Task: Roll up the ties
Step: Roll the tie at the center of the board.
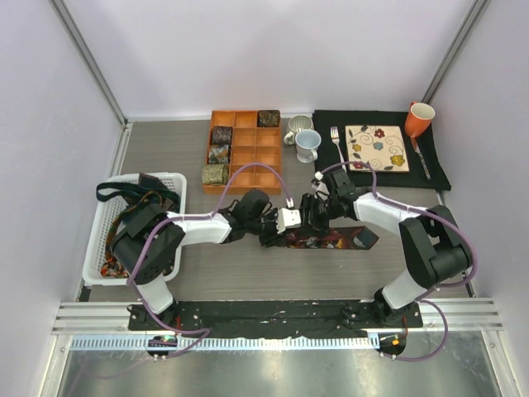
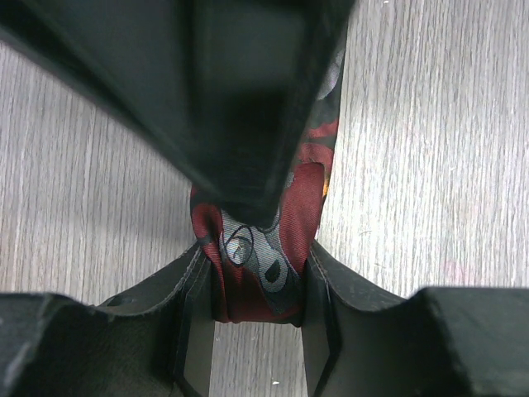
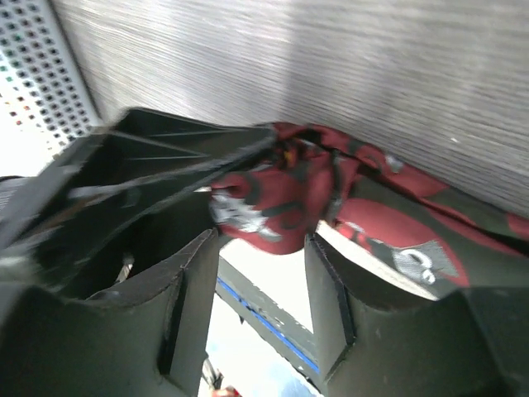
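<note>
Tie (image 2: 256,265) pinched by left hand (image 2: 258,291), right hand (image 3: 263,248) still closing, orange tray (image 1: 248,157), mugs (image 1: 307,146) beyond

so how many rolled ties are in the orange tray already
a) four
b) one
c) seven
a: the tray holds four rolls, one at the back right and three down its left column.
</note>
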### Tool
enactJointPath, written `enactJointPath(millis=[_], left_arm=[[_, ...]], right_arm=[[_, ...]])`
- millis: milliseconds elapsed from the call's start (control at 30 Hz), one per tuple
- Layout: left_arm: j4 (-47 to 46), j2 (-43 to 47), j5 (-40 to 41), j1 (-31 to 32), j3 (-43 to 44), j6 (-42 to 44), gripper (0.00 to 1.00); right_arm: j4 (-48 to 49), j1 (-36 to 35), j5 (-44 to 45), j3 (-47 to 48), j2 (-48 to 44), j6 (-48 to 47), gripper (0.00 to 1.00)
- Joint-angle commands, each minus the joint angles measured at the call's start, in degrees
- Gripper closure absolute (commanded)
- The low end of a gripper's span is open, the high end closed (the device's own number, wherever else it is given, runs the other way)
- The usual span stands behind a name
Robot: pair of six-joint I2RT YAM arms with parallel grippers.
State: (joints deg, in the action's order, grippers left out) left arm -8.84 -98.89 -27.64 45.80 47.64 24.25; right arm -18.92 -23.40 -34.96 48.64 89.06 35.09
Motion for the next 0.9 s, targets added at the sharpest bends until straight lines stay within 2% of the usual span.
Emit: enactJointPath(millis=[0,133,167,233,267,333,400,433,567,633,867], left_arm=[[6.6,-2.4,4.5,0.1,0.1,2.7,0.92],[7.1,-2.6,5.0,0.2,0.1,2.7,0.92],[7.3,-2.5,5.1,0.2,0.0,2.6,0.92],[7.4,-2.1,5.4,0.2,-0.3,2.2,0.92],[7.4,-1.9,5.5,0.2,-0.4,2.1,0.91],[7.6,-1.9,5.8,0.1,-0.6,1.6,0.91],[7.5,-1.7,6.4,-0.1,-0.6,0.7,0.85],[7.3,-1.6,5.8,-0.4,-0.6,-0.9,0.76],[3.9,1.6,1.5,-2.4,-1.9,-4.2,0.54],[1.5,3.3,-0.6,-2.4,-3.2,-4.9,0.47],[-1.0,5.9,-5.8,-2.3,-3.4,-4.4,0.33]], right_arm=[[4.8,-0.2,-2.3,-2.9,2.0,-0.2,0.52],[7.3,-0.2,-2.1,-4.5,4.2,-0.5,0.67],[8.2,-0.2,-2.0,-4.7,4.5,-0.5,0.75],[9.2,-0.2,-2.0,-4.8,5.9,-0.6,0.8],[9.7,-0.2,-2.1,-4.9,6.3,-0.7,0.89],[10.7,-0.2,-2.5,-5.4,6.9,-0.8,0.98],[11.0,-0.2,-2.3,-5.8,7.4,-1.2,0.99],[10.9,-0.2,-1.6,-6.4,7.6,-1.6,0.99],[9.5,-0.1,1.6,-8.2,8.4,-2.8,0.99],[9.5,0.2,3.0,-9.3,8.3,-2.2,0.99],[7.2,3.0,4.5,-9.6,8.7,-1.9,0.99]])
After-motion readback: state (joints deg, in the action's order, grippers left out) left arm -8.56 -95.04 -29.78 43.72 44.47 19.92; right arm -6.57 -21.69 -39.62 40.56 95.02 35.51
